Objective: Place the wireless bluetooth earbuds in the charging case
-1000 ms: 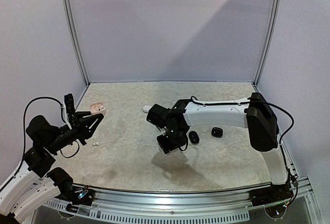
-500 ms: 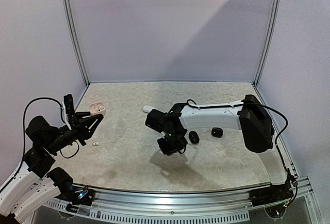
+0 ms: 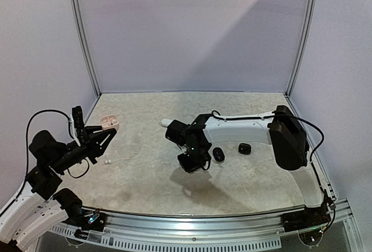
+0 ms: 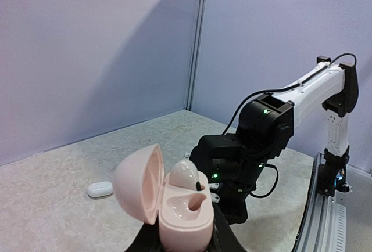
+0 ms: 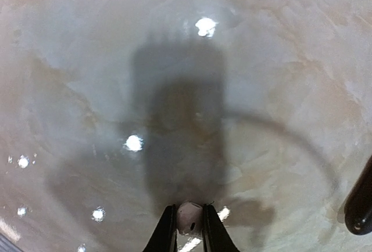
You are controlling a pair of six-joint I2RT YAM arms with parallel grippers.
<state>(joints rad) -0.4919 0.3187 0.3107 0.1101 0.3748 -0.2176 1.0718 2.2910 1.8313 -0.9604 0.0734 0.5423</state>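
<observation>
From above, your left gripper clamps the open pink charging case. A loose white earbud lies just below its fingers, and your right gripper hangs mid-table.

Left wrist: the case sits between the fingers, and its nearer well looks vacant.

Right wrist: the fingertips pinch the held white earbud. You're likely still taking hold of it; once the grip is set, cross to the case and align the earbud over that well.

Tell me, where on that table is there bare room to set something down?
Widest bare stretch: the strip of table along the back wall, behind the pink case and the white case. Also the front middle, between the loose white earbud and the right claw. Crowded: around that claw, where two black cases sit close.
</observation>
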